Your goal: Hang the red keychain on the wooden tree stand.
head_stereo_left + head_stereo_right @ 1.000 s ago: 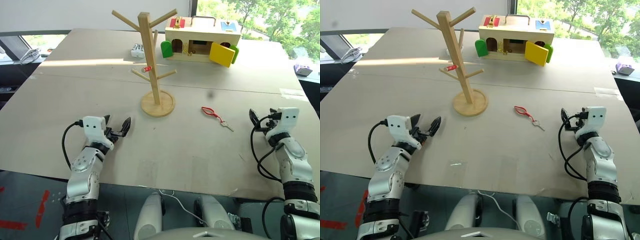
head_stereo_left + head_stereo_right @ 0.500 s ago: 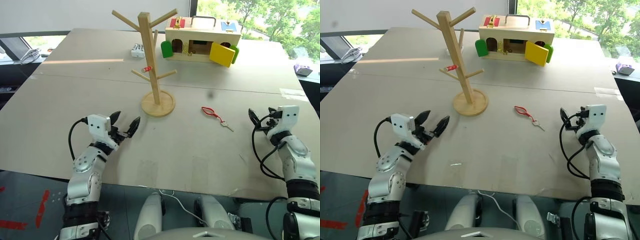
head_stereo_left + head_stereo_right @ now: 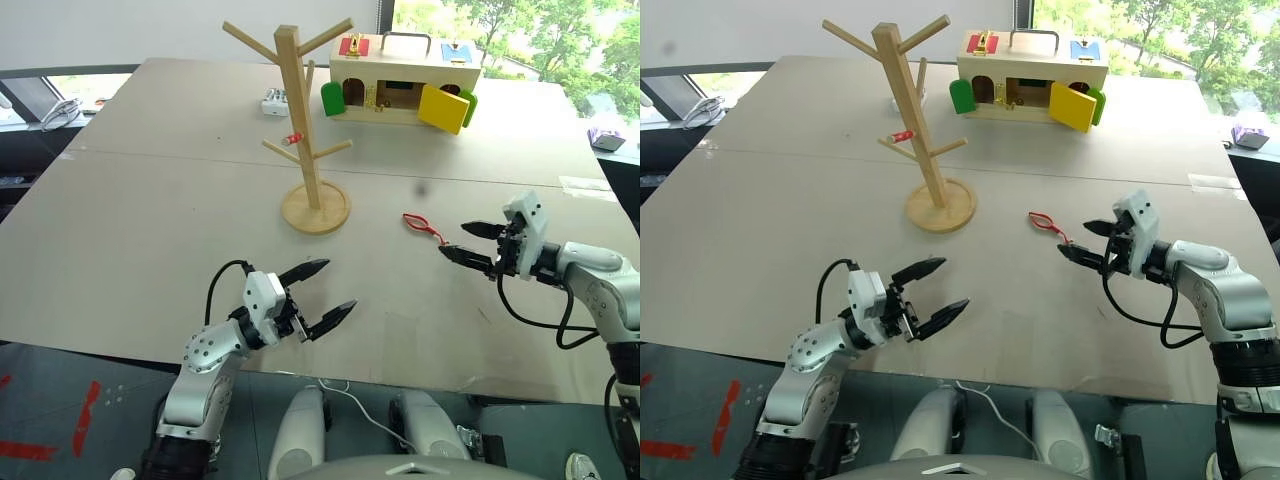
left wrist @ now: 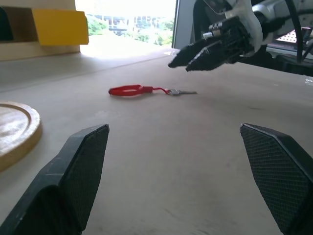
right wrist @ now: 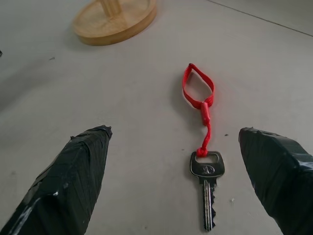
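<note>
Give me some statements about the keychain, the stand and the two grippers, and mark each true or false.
1. The keychain lies flat on the table. True.
2. The keychain hangs on the stand. False: it lies on the table, apart from the stand's base.
3. The right gripper has its jaws open, near the keychain. True.
4. The left gripper holds the keychain. False: its jaws are open and empty.

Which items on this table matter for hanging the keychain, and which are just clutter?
Job:
red keychain, flat on the table
tree stand
right gripper, open, nearest the keychain
left gripper, open

Lying about:
wooden box with coloured doors
small white object behind the stand
</note>
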`<state>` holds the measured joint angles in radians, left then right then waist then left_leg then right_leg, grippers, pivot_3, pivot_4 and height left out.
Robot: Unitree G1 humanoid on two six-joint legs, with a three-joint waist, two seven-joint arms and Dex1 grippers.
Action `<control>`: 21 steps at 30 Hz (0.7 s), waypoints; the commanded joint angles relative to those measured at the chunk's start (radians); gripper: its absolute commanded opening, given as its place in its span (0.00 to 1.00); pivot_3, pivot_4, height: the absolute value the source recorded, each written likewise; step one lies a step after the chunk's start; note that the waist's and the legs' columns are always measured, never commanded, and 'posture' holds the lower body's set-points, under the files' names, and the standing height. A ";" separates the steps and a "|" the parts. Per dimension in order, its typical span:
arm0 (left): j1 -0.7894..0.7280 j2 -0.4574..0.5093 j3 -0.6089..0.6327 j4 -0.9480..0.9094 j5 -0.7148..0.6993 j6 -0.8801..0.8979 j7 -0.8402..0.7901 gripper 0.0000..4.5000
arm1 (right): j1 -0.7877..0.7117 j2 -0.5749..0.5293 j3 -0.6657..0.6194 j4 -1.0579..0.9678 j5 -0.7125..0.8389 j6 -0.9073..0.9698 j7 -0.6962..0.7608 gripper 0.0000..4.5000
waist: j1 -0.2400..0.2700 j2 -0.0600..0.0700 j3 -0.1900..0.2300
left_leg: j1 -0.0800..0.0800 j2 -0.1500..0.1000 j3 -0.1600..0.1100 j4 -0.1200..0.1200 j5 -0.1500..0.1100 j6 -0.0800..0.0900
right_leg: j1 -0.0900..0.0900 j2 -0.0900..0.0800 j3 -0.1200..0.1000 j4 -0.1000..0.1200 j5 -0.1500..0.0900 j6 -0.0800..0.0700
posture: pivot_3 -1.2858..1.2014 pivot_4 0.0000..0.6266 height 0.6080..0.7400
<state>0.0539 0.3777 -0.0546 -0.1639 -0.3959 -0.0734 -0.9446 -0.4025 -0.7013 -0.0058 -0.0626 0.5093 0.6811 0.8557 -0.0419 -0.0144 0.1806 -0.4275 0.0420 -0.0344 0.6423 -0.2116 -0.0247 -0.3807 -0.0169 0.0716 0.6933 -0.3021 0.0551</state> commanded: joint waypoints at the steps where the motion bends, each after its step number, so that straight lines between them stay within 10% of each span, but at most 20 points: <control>1: 0.006 -0.011 -0.012 -0.012 -0.017 -0.017 -0.008 1.00 | -0.049 0.009 0.045 -0.016 -0.050 -0.009 -0.005 0.99 | 0.001 0.000 0.000 | 0.000 0.000 0.000 0.000 0.000 0.000 | 0.000 0.000 0.000 0.000 0.000 0.000 | 0.52 0.24 1.00; 18: 0.021 -0.033 -0.018 0.006 0.024 -0.080 0.020 1.00 | -0.181 0.196 0.108 0.388 -0.266 -0.289 -0.055 0.99 | -0.003 -0.001 0.000 | 0.002 0.000 0.001 0.000 0.000 0.000 | 0.001 0.000 0.001 0.001 0.000 0.000 | 0.52 0.24 1.00; 21: 0.016 -0.033 -0.014 0.006 0.021 -0.071 0.027 1.00 | -0.182 0.206 0.104 0.396 -0.276 -0.307 -0.055 0.80 | -0.003 -0.001 0.000 | 0.002 0.000 0.001 0.000 0.000 0.000 | 0.001 0.000 0.001 0.001 0.000 0.000 | 0.52 0.24 1.00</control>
<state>0.0756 0.3423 -0.0793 -0.1452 -0.3622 -0.1369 -0.9232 -0.5748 -0.5020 0.1110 0.3327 0.2408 0.3843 0.8029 -0.0444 -0.0149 0.1803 -0.4251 0.0422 -0.0337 0.6427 -0.2116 -0.0248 -0.3795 -0.0169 0.0723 0.6944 -0.3020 0.0551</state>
